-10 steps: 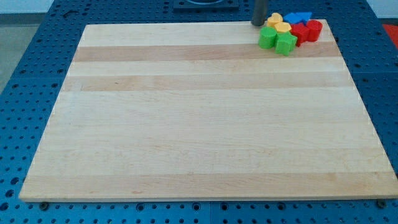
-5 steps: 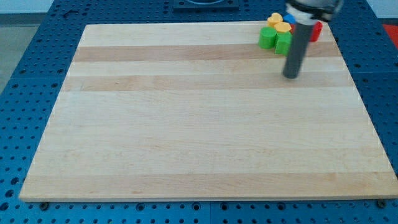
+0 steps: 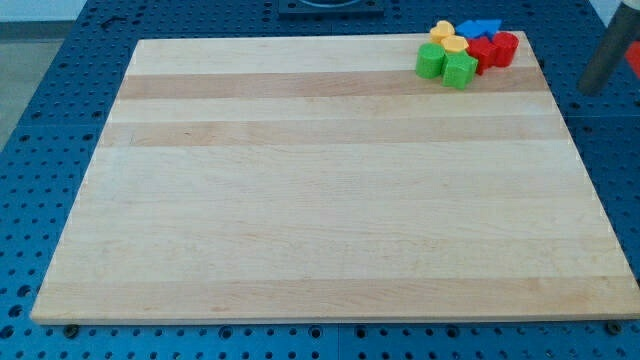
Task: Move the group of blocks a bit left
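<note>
A tight group of blocks sits at the board's top right corner. Two green blocks (image 3: 431,61) (image 3: 460,70) are at its lower left. Two yellow blocks (image 3: 442,30) (image 3: 451,44) are above them. Two blue blocks (image 3: 483,27) (image 3: 466,30) lie along the view's top. Two red blocks (image 3: 504,47) (image 3: 484,52) are at the right. My tip (image 3: 594,89) is off the board, over the blue perforated table, to the right of and a little below the group. It touches no block.
The wooden board (image 3: 320,200) lies on a blue perforated table (image 3: 60,120). The group is close to the board's top edge and right edge.
My tip swept from the group's top left, down past its lower right, then out to the right beyond the board's edge. The blocks have not moved.
</note>
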Controlling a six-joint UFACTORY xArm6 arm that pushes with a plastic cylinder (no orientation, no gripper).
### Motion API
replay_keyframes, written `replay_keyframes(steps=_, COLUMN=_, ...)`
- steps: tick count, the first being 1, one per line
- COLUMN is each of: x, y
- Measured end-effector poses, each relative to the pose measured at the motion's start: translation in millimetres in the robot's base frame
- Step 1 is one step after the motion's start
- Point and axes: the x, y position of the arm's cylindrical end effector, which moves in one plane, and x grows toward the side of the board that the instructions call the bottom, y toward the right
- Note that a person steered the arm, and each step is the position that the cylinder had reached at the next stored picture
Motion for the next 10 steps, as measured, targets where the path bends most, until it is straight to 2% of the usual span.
replay_keyframes(steps=3, x=-88, y=-17)
replay_keyframes(steps=7, x=-77, y=-95)
replay_keyframes(steps=10, x=-41, y=-130)
